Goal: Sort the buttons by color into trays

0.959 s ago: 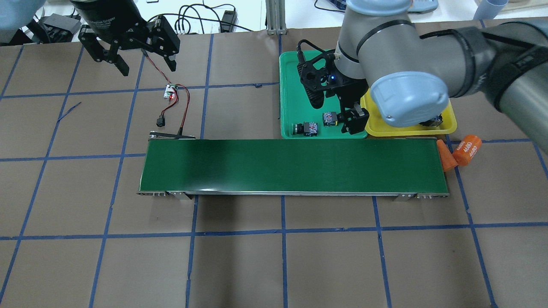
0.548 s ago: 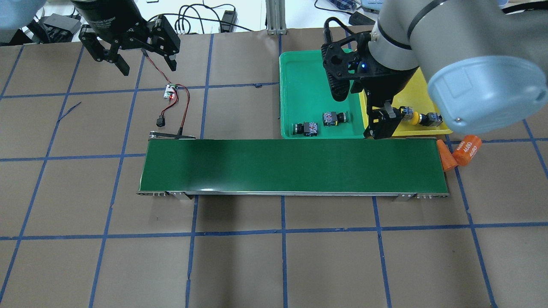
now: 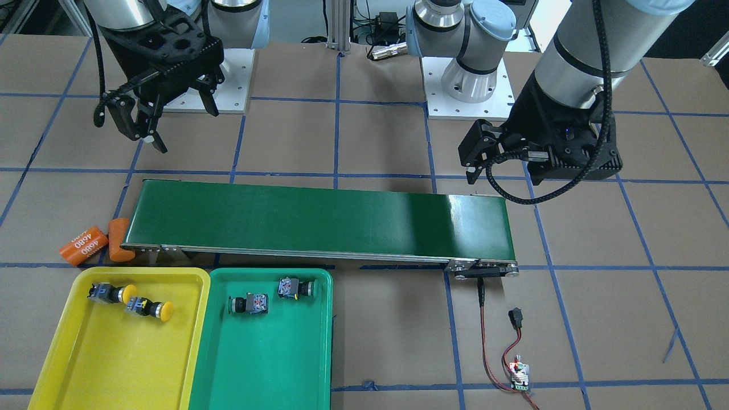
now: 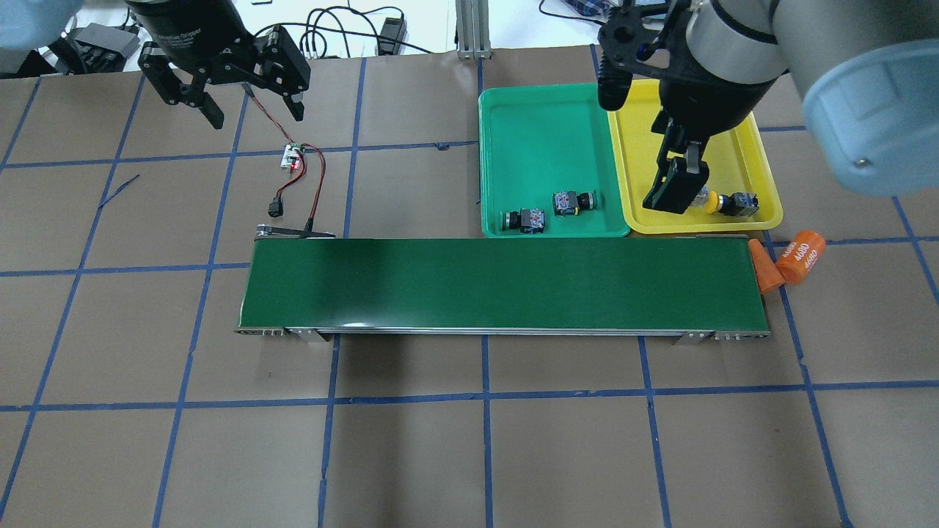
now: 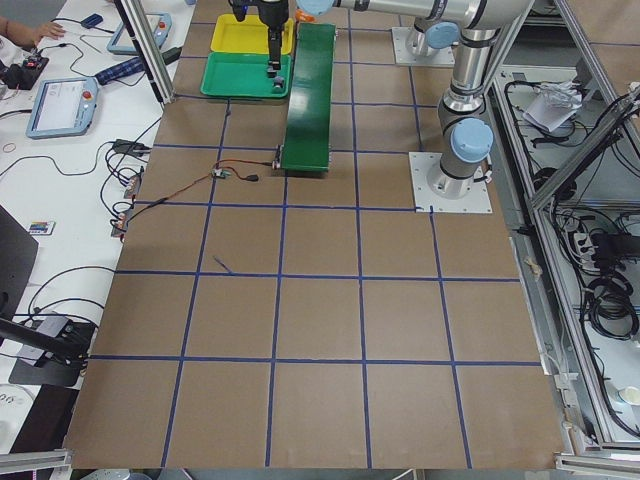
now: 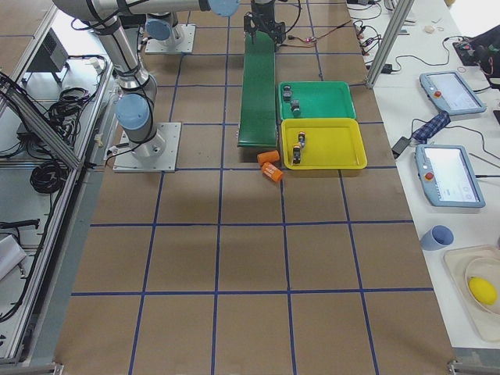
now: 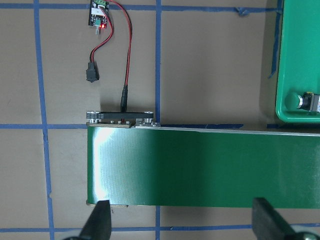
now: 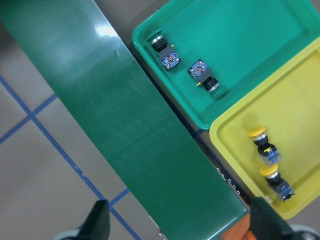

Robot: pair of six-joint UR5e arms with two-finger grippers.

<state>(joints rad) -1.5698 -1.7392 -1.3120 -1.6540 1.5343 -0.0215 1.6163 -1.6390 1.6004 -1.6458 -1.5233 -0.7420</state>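
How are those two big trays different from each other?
The yellow tray holds two yellow-capped buttons; the green tray holds two green-capped buttons. The yellow tray sits by the conveyor belt end near the orange cylinders; the green tray sits further along. Both are shallow rounded rectangles, side by side.

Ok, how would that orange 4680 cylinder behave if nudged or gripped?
The orange 4680 cylinder lies on its side, so a sideways nudge would probably roll it. Pushed lengthwise, it would likely shove the orange cone-shaped piece at its end. Its round, smooth-looking wall might slip in a grip.
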